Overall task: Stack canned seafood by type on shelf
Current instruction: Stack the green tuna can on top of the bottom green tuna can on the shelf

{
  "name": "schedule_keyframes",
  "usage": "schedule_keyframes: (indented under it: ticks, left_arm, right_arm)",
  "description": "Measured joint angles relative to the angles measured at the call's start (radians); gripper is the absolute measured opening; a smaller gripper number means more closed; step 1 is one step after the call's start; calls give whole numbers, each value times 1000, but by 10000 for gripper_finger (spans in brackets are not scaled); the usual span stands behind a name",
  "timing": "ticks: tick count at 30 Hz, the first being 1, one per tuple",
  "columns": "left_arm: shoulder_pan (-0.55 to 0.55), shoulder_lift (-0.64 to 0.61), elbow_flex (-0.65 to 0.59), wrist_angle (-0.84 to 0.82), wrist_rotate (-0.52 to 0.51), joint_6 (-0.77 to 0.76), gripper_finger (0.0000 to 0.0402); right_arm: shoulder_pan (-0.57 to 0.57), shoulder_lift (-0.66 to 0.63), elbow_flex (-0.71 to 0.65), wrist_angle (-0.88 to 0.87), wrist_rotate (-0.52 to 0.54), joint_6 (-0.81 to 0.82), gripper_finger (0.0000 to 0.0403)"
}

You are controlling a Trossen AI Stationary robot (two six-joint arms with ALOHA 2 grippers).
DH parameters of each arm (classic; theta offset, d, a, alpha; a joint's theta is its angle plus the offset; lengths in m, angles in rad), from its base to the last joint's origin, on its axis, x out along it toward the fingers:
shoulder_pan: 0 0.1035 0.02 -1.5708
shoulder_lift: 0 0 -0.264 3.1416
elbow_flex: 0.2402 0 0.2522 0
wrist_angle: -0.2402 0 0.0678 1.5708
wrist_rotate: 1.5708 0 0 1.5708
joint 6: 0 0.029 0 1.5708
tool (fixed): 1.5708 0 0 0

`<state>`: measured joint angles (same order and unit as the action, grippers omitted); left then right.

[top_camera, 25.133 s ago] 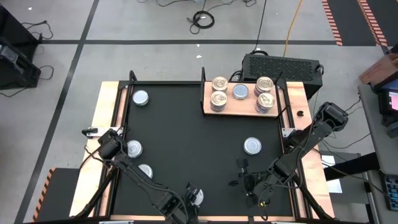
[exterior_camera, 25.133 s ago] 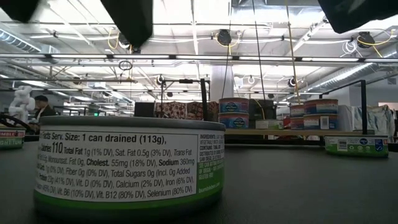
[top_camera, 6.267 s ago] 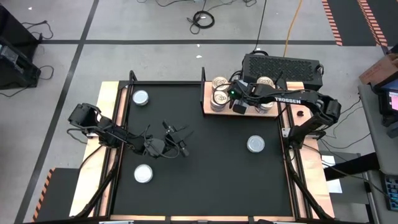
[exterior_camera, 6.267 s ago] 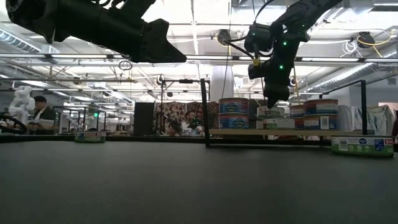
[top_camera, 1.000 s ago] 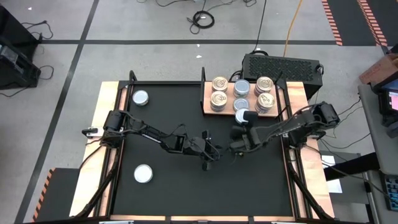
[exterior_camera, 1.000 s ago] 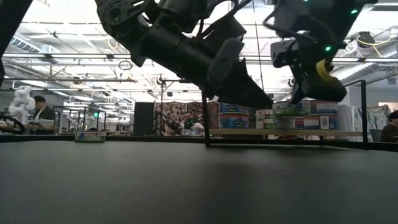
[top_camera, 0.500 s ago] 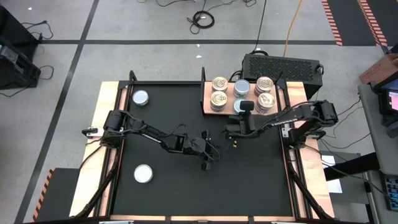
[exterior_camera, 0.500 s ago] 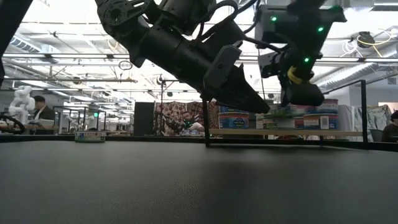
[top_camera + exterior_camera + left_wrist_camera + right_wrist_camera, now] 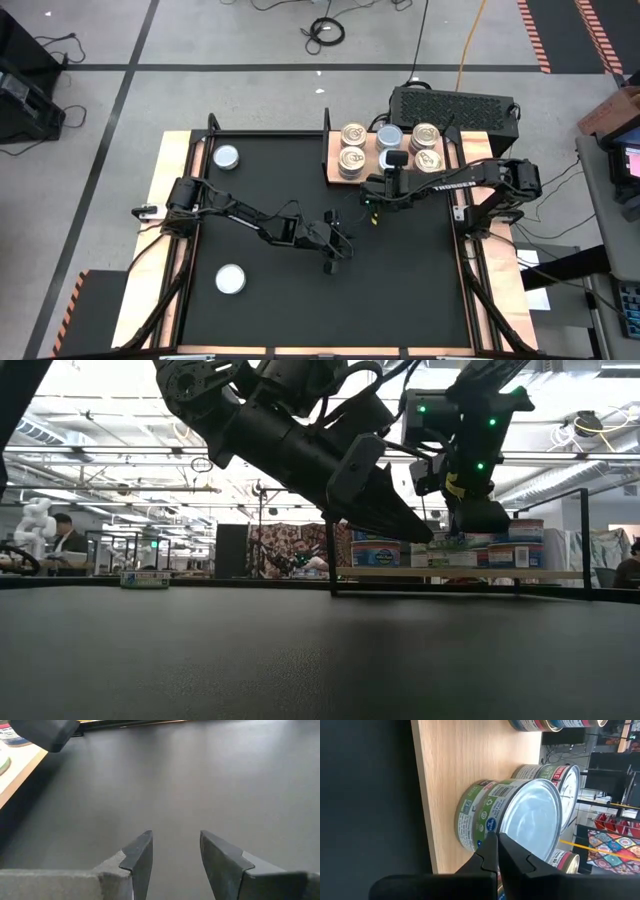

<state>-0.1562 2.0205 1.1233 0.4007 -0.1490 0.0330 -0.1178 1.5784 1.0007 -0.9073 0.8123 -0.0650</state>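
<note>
Silver-lid tin flat on shelf, lid up, right end effector closed beside it

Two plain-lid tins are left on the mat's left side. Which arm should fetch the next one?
Left. The left gripper hangs open and empty over the mat, nearer the tin at the front left. The right gripper is across at the shelf, shut.

Even overhead light, strong backlight at table height

The table was lit evenly from above in the high view, with only faint shadows cast on its black mat. In the low view, bright ceiling strip lights were seen behind the arms, which were reduced to near silhouettes. A soft sheen was shown on a silvery tin lid in the right wrist view.
</note>
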Motion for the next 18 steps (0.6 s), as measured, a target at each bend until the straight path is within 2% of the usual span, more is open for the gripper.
schedule_keyframes:
  ticks: [18]
  left_arm:
    - [0, 0, 0, 0, 0, 0, 164]
  right_arm:
    - [0, -26, 0, -14, -7, -1, 2]
